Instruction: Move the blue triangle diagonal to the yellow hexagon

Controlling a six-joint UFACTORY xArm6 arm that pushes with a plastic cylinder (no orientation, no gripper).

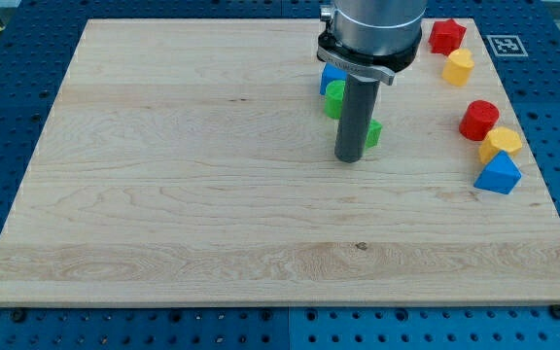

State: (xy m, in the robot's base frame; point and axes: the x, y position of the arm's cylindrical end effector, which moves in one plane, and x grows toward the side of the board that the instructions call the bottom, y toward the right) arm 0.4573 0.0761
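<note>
The blue triangle (499, 174) lies near the board's right edge, just below and touching the yellow hexagon (501, 143). A red block (478, 119) sits right above the hexagon. My tip (349, 157) rests on the board well to the left of them, near the middle top. A green block (372, 133) pokes out right beside the rod, partly hidden by it.
A second green block (334, 98) and a blue block (332, 77) sit behind the rod near the view's top. A red star (446, 36) and a yellow block (459, 67) lie at the top right. The wooden board (163, 194) ends close to the triangle's right.
</note>
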